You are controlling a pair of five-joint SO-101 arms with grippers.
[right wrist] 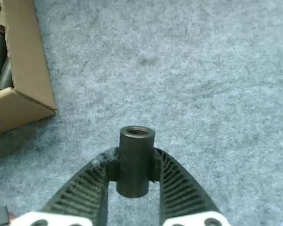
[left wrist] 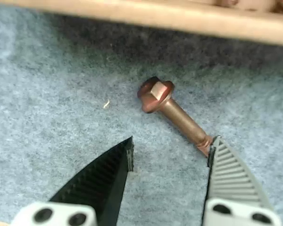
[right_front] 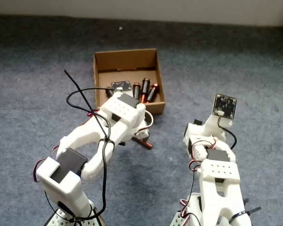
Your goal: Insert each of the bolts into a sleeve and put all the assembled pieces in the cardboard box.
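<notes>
The left gripper (left wrist: 172,141) is spread apart at a bolt (left wrist: 172,110) lying at six o'clock of the cardboard box (right_front: 100,70). A sleeve (right wrist: 136,141) is clamped in the right gripper (right wrist: 133,157).

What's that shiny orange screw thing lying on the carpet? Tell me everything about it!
It is a bolt, copper-coloured and metal-looking, with a six-sided head on a round flange and a smooth shank. It lies flat on the grey carpet, just outside the cardboard box, head towards the box wall. Nothing is slipped over it yet. Its tail end reaches the tip of the pale finger of the open left gripper; whether they touch I cannot tell.
</notes>
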